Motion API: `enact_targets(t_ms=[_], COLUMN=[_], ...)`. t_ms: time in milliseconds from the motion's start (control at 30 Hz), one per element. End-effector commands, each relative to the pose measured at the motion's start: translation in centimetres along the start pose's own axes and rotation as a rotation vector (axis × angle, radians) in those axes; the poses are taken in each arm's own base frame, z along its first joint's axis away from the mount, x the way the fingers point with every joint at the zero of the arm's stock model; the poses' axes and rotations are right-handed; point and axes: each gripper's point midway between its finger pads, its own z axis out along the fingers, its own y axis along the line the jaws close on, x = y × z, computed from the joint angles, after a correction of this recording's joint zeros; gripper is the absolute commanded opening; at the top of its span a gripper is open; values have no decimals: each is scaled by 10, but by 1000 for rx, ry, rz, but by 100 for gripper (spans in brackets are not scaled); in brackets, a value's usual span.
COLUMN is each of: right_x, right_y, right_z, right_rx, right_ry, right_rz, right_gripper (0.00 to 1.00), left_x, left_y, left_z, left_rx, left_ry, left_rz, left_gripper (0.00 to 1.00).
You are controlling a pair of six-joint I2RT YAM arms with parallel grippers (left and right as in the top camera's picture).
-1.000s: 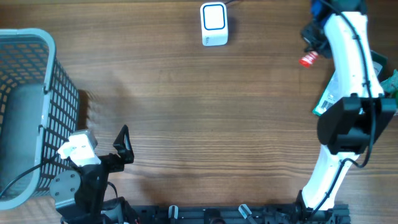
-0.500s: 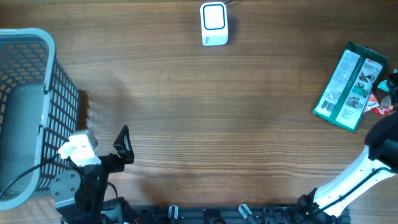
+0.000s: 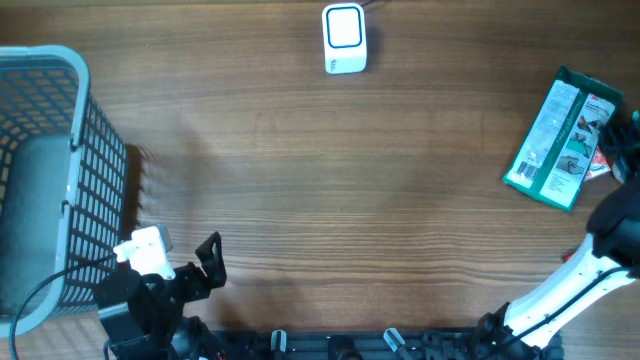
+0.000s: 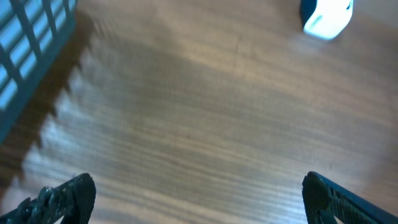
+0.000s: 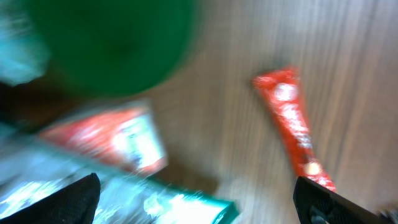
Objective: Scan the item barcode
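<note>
Right wrist view shows the right jaws wide apart, a red sachet (image 5: 291,127) lying loose on the worktop (image 5: 230,81) ahead between them; left jaws likewise apart.

**Scanner at the far edge, packs at the right**

The scanner (image 3: 344,38) is a small white box with a blue-framed face. It stands upright at the far middle of the table (image 3: 320,180), well apart from the goods.

The green pack (image 3: 565,140) is long, flat and rectangular, with pale printed panels. It lies face up at the right edge, its far end tilted to the right. A barcode can be made out at its near left corner.

A red pack (image 5: 118,140) with white print lies just beside the green pack's right side. A slim red sachet (image 5: 292,127) lies flat on bare wood, apart from both. The right wrist view is blurred.
</note>
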Motion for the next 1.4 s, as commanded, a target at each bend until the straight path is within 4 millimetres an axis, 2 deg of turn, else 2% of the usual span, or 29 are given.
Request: enact_targets(t_ms=[0, 67, 100, 133, 167, 233, 300, 333, 533, 633, 733, 833, 867, 933, 1000, 1233, 1333, 1367], right_x=[24, 68, 101, 130, 152, 184, 223, 232, 233, 230, 225, 222, 228, 240, 247, 238, 236, 236], right_y=[52, 83, 92, 93, 93, 92, 96, 97, 98, 106, 122, 142, 145, 141, 128, 67, 38, 26], right_z=[-96, -160, -197, -225, -241, -259, -266, -267, -267, -276, -293, -339, -364, -393, -413, -460, -470, -466], right_rx=[-283, -518, -643, -718, -760, -799, -823, -825, -809, -849, -918, -1075, -1143, -1209, -1241, -1327, -1368, -1385], right_ry=[-129, -174, -180, -186, -188, -195, -165, -163, -189, -242, -359, -537, -632, -751, -827, -960, -1064, -1085], right_rz=[-282, -497, -583, -643, -692, -765, -856, -876, -879, -916, -1003, -1034, -1075, -1147, -1195, -1155, -1144, -1131], right_gripper=[100, 99, 100, 100, 100, 100, 99, 100, 100, 100, 100, 100, 100, 100, 100, 100, 100, 100], left_x=[4, 4, 4, 4, 4, 4, 4, 4, 4, 4, 4, 4, 4, 4, 4, 4, 4, 4], left_y=[3, 3, 3, 3, 3, 3, 3, 3, 3, 3, 3, 3, 3, 3, 3, 3, 3, 3], left_z=[0, 0, 0, 0, 0, 0, 0, 0, 0, 0, 0, 0, 0, 0, 0, 0, 0, 0], left_rx=[-13, -13, -13, -13, -13, -13, -13, -13, -13, -13, -13, -13, -13, -13, -13, -13, -13, -13], left_ry=[12, 12, 12, 12, 12, 12, 12, 12, 12, 12, 12, 12, 12, 12, 12, 12, 12, 12], left_rz=[-18, -18, -18, -18, -18, -18, -18, -18, -18, -18, -18, -18, -18, -18, -18, -18, -18, -18], left_gripper=[100, 100, 100, 100, 100, 100, 100, 100, 100, 100, 100, 100, 100, 100, 100, 100, 100, 100])
